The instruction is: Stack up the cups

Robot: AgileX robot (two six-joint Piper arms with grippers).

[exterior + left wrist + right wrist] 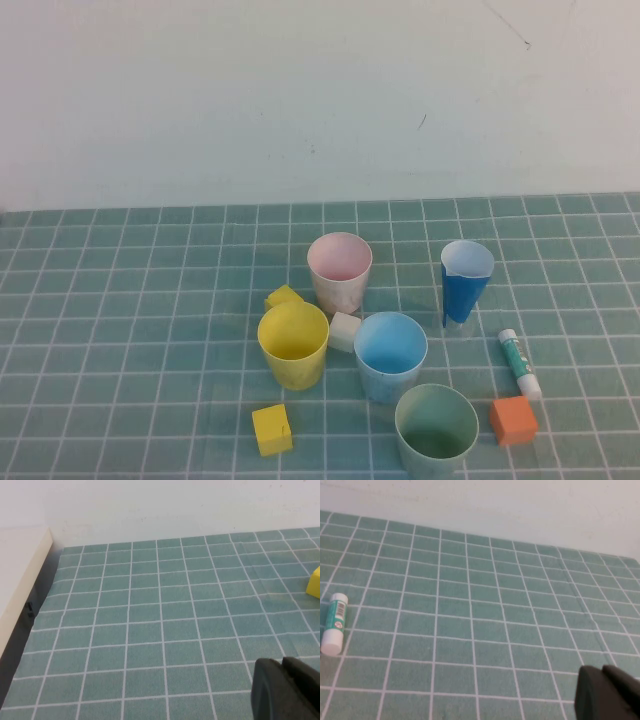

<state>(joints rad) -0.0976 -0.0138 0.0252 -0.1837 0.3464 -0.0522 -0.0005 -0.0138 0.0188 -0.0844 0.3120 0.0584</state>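
Note:
Four wide-mouthed cups stand upright and apart on the green grid mat in the high view: pale pink (339, 271) at the back, yellow (293, 345) left of centre, light blue (390, 355) beside it, pale green (435, 430) at the front edge. Neither arm shows in the high view. My left gripper (282, 664) shows only in its wrist view, shut and empty over bare mat. My right gripper (601, 670) shows only in its wrist view, shut and empty over bare mat. No cup shows in either wrist view.
A narrow dark-blue cone cup (466, 283) stands right of the pink cup. Two yellow blocks (272, 430) (284, 296), a white block (344, 331), an orange block (513, 420) and a glue stick (519, 363) lie among the cups. The glue stick also shows in the right wrist view (334, 623).

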